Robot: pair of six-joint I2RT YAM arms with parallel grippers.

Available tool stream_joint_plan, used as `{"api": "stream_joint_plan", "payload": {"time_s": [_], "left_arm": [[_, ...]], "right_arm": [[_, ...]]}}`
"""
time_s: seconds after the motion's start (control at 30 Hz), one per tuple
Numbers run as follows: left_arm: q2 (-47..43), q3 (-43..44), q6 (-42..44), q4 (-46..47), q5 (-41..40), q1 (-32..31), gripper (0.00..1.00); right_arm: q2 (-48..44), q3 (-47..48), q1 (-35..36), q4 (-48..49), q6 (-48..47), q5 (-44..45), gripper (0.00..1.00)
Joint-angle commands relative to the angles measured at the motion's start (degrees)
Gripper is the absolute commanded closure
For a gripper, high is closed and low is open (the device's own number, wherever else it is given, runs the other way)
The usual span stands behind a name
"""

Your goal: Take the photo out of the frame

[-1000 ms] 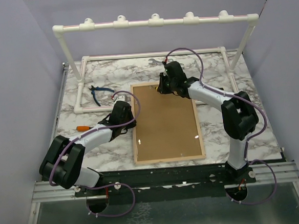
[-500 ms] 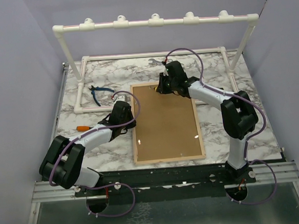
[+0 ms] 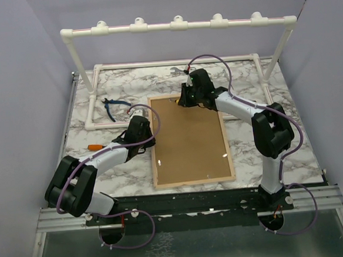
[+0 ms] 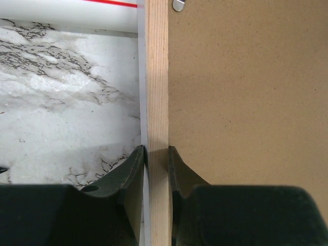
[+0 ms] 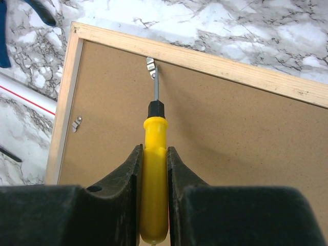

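Now the frame [image 3: 190, 139] lies flat on the tabletop [image 3: 127, 173], brown back up. The left pincer [image 4: 157, 151] is squeezed onto the frame's light wood rim, one finger on each side. The right pincer [image 5: 154, 149] is closed tight on a yellow screwdriver [image 5: 155, 133] that sticks straight out in front of it. Its tip touches a small metal clip [image 5: 150, 65] just ahead, by the far rim. The photo is hidden.
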Motion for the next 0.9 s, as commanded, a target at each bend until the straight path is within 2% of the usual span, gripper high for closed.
{"api": "stream_joint_plan", "payload": {"time_s": [0.0,0.1,0.4,0.53,0.77,0.87], "left_arm": [[-0.18,-0.76,0.69,-0.66,0.75,0.04,0.82],[-0.43,-0.90,0.31,-0.67,0.48,0.11,0.83],[-0.68,-1.06,0.09,-0.75,0.05,0.10,0.83],[-0.70,-0.99,-0.23,-0.75,0.13,0.13,0.83],[-0.76,-0.94,-0.19,-0.75,0.14,0.12,0.83],[-0.45,-0.71,-0.19,-0.75,0.22,0.09,0.83]], "right_arm": [[1.23,1.00,0.92,-1.19,0.46,-2.57,0.99],[0.19,0.32,0.83,-2.13,1.71,4.68,0.99],[0.50,0.67,0.82,-3.02,0.09,6.67,0.99],[0.98,1.59,0.82,-4.70,1.32,11.10,0.99],[0.08,0.50,0.75,-3.43,1.89,11.82,0.99],[0.56,0.65,0.75,-2.35,0.47,6.67,0.99]]}}
